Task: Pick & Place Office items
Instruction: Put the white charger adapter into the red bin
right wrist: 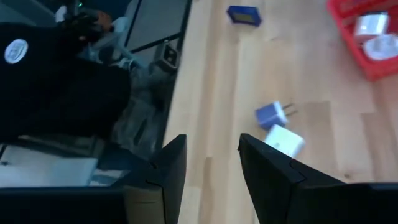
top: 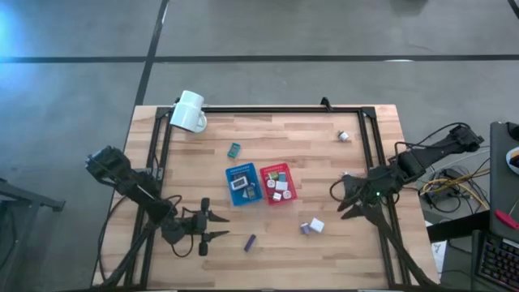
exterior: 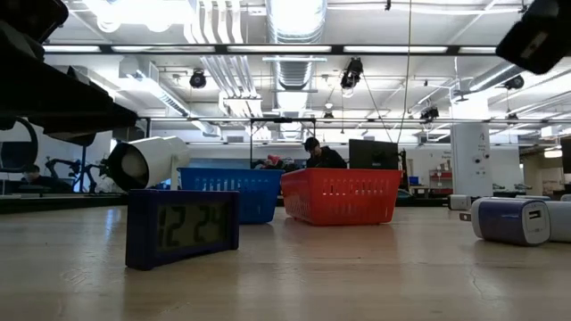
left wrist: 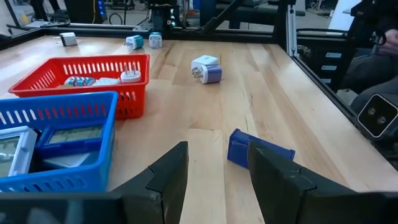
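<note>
The dark blue clock (left wrist: 258, 151), a small flat rectangle, lies on the wooden surface (top: 268, 239) just ahead of the left tool (top: 215, 226), at about 3 o'clock from it; in the low view its grey display (exterior: 190, 224) reads "12:24". A purple plug (top: 306, 229) and a white plug (top: 316, 225) sit touching, at 8 o'clock from the right tool (top: 340, 202). Both tools hover with fingers narrowly parted, holding nothing. The blue basket (top: 229, 174) and red basket (top: 290, 183) stand side by side at centre, holding more pieces.
</note>
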Available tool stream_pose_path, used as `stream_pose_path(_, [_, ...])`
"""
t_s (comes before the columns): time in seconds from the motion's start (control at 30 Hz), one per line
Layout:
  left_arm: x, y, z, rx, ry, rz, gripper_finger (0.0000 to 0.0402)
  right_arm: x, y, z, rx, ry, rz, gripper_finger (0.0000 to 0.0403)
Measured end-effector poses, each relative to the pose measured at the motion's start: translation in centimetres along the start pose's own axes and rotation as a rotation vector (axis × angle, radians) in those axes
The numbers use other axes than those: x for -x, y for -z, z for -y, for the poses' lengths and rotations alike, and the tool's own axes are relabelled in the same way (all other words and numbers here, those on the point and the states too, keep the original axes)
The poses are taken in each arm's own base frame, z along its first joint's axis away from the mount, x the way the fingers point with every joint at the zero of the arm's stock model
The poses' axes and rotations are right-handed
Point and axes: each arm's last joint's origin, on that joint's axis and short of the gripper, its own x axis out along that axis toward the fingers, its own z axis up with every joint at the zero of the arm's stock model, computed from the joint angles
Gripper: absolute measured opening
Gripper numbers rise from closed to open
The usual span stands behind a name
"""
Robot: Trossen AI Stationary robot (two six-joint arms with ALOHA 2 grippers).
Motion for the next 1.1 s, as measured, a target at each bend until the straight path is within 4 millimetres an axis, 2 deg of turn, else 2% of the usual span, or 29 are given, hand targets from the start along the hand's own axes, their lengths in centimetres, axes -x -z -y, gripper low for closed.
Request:
stream_pose_path(0.43, [-0.1,-0.1,-0.2,-0.055,-0.008,0.000,0.0167,-1.1,-5.1,-3.6,0.064,0.012,-0.062,0.0129])
stream_pose_path(0.73, [-0.2,-0.1,-0.2,-0.073,-0.012,0.000,0.0167,-2.5,-6.4,-4.3,0.044,0.060,-0.121,0.0132])
stream_pose_path(1.1, [-0.2,0.0,-0.2,-0.073,-0.004,-0.003,0.0167,-6.5,-6.4,-3.4,-0.058,0.133,-0.238,0.0190])
